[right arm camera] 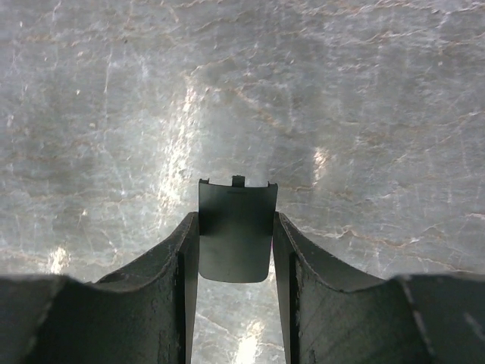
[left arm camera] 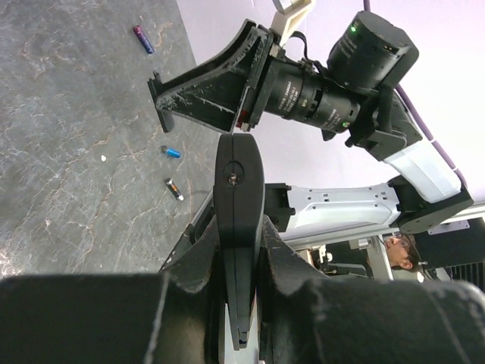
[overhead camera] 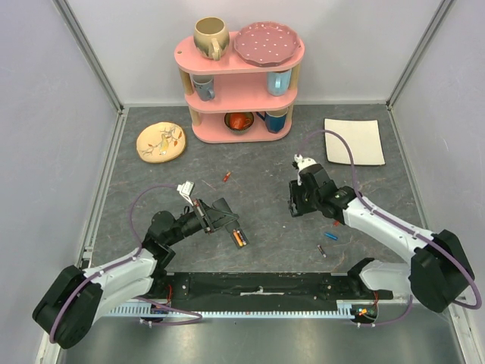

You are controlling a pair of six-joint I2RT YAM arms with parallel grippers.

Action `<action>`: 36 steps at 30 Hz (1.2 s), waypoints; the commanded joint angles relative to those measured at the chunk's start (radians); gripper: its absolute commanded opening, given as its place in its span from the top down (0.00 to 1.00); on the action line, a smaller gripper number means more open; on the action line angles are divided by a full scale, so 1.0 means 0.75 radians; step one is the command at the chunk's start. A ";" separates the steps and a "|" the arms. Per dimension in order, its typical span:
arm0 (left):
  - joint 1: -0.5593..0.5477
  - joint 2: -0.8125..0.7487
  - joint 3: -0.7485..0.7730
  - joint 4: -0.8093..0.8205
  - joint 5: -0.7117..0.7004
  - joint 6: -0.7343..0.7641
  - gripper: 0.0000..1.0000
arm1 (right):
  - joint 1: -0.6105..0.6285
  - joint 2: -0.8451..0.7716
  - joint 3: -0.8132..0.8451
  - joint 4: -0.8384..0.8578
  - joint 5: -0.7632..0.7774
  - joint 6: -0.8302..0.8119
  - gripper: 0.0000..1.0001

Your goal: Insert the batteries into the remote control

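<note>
The remote control (overhead camera: 231, 227), a slim black bar, is clamped in my shut left gripper (overhead camera: 217, 216) well above the table. An orange battery (overhead camera: 239, 238) shows in its slot at the free end. In the left wrist view the remote (left arm camera: 237, 197) stands edge-on between the fingers. My right gripper (right arm camera: 236, 220) is shut on a small black battery cover (right arm camera: 236, 246), its edges touching both fingers, low over the table. Loose batteries lie on the table: a red one (overhead camera: 226, 177), a blue one (overhead camera: 331, 236) and a dark one (overhead camera: 321, 250).
A pink shelf (overhead camera: 241, 64) with mugs and a plate stands at the back. A yellow plate (overhead camera: 161, 142) lies at the back left, a white square plate (overhead camera: 354, 141) at the back right. Walls close in both sides.
</note>
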 commanded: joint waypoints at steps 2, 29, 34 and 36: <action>0.002 0.036 0.042 0.132 -0.017 0.027 0.98 | 0.096 0.025 0.051 -0.092 0.021 -0.022 0.77; 0.002 -0.030 -0.011 0.116 -0.015 0.025 0.98 | 0.284 0.391 0.086 -0.152 0.062 -0.026 0.51; 0.002 -0.018 -0.015 0.134 -0.011 0.016 0.98 | 0.298 0.389 0.088 -0.164 0.064 -0.024 0.45; 0.002 -0.020 -0.015 0.136 -0.009 0.018 0.98 | 0.301 0.391 0.088 -0.170 0.064 -0.022 0.44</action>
